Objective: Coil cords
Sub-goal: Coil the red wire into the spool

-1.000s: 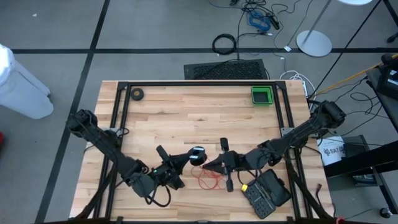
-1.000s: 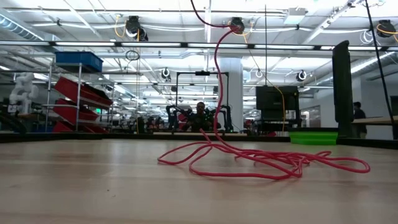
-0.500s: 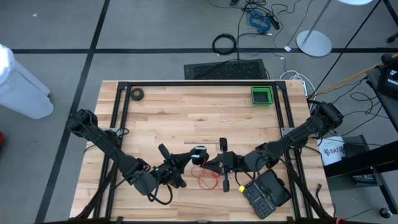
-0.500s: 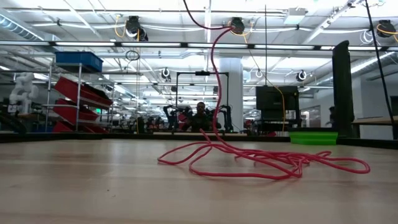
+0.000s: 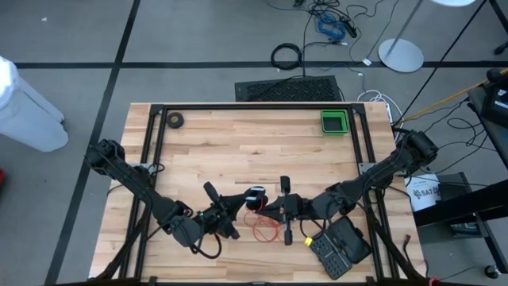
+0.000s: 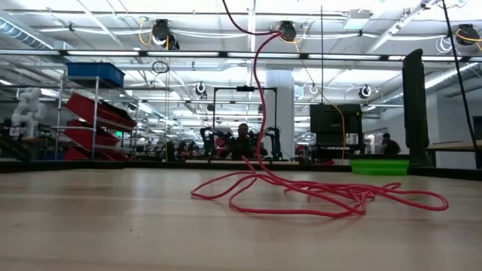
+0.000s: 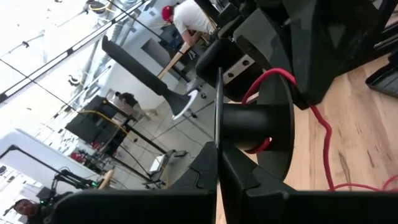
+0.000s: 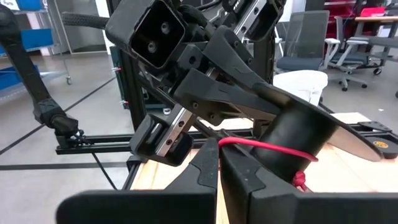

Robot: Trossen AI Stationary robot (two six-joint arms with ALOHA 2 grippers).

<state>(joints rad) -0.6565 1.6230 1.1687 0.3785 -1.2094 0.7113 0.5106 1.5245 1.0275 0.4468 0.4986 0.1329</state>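
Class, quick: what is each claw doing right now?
Left claw: closed, holding the black reel.
Right claw: closed, pinching the red cord at the reel.

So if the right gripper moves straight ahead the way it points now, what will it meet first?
Probably the black reel, held directly ahead of the right gripper, with the red cord wrapped around it. The left gripper is behind the reel. Depth is hard to judge.

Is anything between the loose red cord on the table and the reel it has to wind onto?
Nothing visible. The reel is held up by the left gripper, the right gripper pinches the cord right beside it, and the loose loops lie on bare table just below.
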